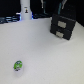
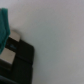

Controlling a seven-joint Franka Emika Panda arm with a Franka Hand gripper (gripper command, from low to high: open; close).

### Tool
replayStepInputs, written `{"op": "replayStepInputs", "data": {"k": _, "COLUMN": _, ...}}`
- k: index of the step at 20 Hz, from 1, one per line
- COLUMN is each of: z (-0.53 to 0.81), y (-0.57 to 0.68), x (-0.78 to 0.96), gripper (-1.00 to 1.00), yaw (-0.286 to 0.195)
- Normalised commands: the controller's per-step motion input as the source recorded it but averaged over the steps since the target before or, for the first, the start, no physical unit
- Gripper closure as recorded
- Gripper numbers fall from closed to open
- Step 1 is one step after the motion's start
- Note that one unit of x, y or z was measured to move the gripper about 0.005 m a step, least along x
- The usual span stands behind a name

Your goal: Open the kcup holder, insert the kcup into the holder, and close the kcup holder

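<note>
The kcup holder (image 1: 62, 27) is a black box with two stacked drawer fronts and pale handles, standing at the back of the white table on the exterior view's right. Its drawers look shut. The kcup (image 1: 18, 65), a small round pod with a bright green top, lies on the table near the front on the exterior view's left, far from the holder. The pale and teal fingers above the holder are my gripper's; the gripper (image 1: 62, 11) is blurred there. The wrist view shows the holder's black top and a pale handle (image 2: 12, 49) close by, with a teal fingertip (image 2: 4, 25) at the edge.
A white upright object (image 1: 25, 11) stands at the back on the exterior view's left, next to dark blue items (image 1: 9, 20). The white table (image 1: 45, 55) stretches between the kcup and the holder.
</note>
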Motion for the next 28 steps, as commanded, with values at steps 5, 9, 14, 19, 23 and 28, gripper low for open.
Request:
{"op": "replayStepInputs", "data": {"k": 5, "z": -0.10, "y": 0.57, "x": -0.34, "gripper": -1.00, "yaw": -0.195}}
{"op": "replayStepInputs", "data": {"k": 9, "z": -0.11, "y": 0.65, "x": -0.34, "gripper": -1.00, "yaw": -0.168}}
{"op": "replayStepInputs", "data": {"k": 14, "z": -0.14, "y": 0.70, "x": -0.34, "gripper": -1.00, "yaw": -0.146}}
{"op": "replayStepInputs", "data": {"k": 19, "z": -0.22, "y": 0.65, "x": -0.28, "gripper": -1.00, "yaw": -0.133}}
{"op": "replayStepInputs", "data": {"k": 23, "z": -0.33, "y": 0.52, "x": -0.16, "gripper": -1.00, "yaw": -0.111}}
{"op": "replayStepInputs", "data": {"k": 28, "z": -0.38, "y": 0.40, "x": -0.11, "gripper": -1.00, "yaw": -0.074}}
